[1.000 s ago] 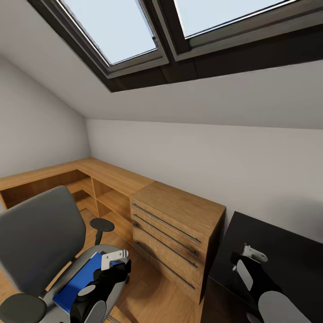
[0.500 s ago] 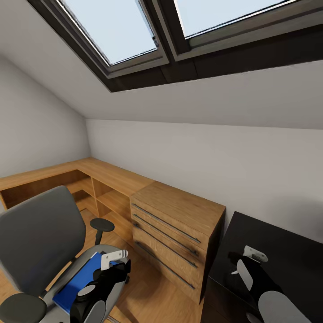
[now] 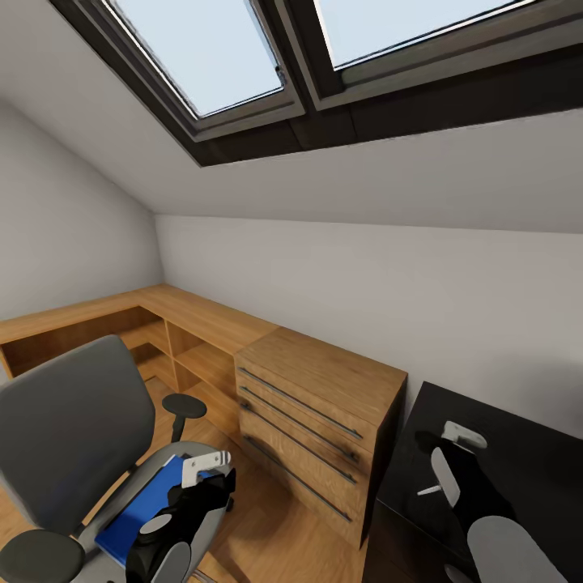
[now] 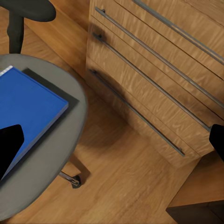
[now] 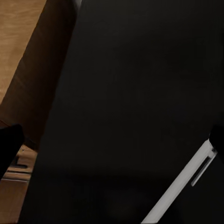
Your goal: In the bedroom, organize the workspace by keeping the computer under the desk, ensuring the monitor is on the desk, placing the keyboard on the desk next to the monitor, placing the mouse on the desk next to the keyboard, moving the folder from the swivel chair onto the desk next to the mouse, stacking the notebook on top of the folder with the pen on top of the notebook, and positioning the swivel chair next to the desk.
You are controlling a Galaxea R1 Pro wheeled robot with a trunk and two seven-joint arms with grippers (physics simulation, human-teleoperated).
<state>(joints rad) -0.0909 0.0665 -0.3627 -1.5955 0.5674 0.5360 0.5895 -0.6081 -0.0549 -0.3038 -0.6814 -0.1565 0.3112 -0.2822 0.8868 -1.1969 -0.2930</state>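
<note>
The grey swivel chair stands at the lower left, and the bright blue folder lies flat on its seat. A dark flat edge runs along the folder; whether it is shadow or another thing is unclear. My left gripper hovers open near the seat's edge, beside the folder, holding nothing. The black desk fills the lower right corner. Above its top my right gripper is open and empty. A pale silver strip lies on the desk; I cannot tell what it is.
A light-wood drawer chest with long bar handles stands between the chair and the desk. Low wooden shelving runs along the far walls. Sloped ceiling with skylights overhead. Wood floor shows between the seat and the chest.
My right gripper has shifted slightly farther over the desk top and turned a little. The left gripper, chair and folder have not moved.
</note>
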